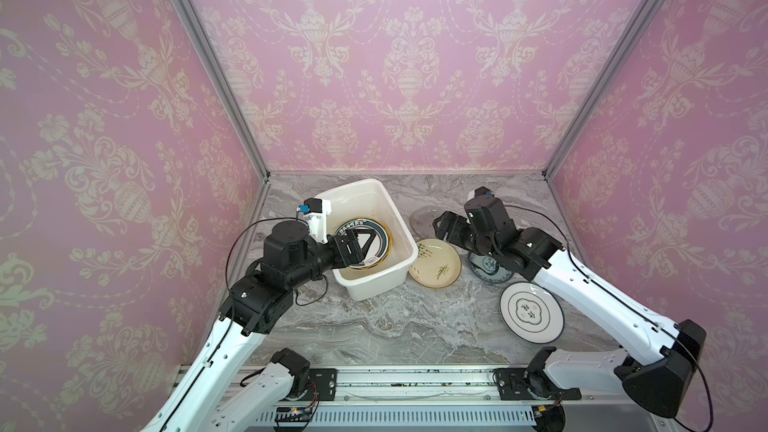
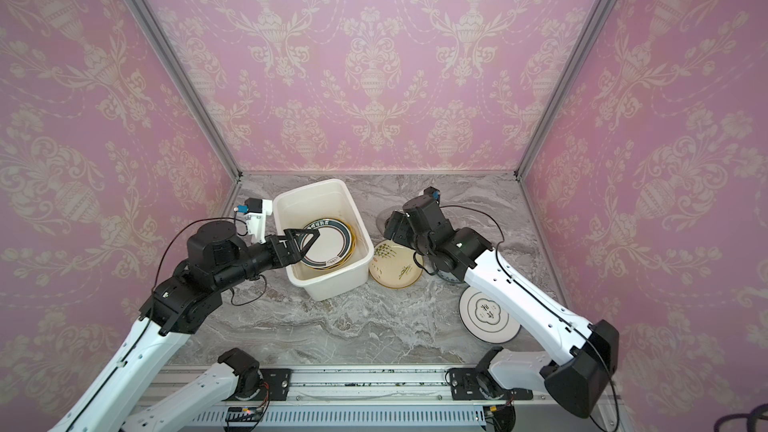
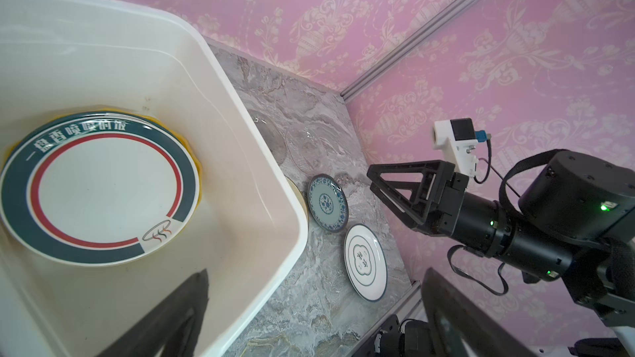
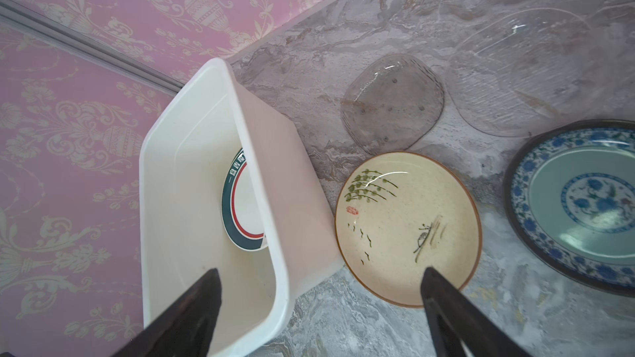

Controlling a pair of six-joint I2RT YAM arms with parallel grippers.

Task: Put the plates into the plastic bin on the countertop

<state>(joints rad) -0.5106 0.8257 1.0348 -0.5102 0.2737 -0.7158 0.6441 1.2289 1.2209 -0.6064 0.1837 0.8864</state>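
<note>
Marble countertop (image 1: pixel 374 326): bin (image 1: pixel 374 289) holds banded plate (image 1: pixel 379 243); cream plate (image 1: pixel 434 264), blue plate (image 1: pixel 484 273), white plate (image 1: pixel 532 312) outside. Left gripper (image 1: pixel 360 245), right gripper (image 4: pixel 319 272) spread wide, empty.

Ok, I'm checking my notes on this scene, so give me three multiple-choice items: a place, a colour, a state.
1. The cream plate lies: A on the countertop beside the bin; B in the bin; C in a gripper.
2. The thin ring on the top plate in the bin is: A blue; B red; C purple.
3. The left gripper is: A shut on a plate; B shut on the bin; C open.
A, it lies outside the bin; B, red inside the dark band; C, jaws apart, empty.
</note>
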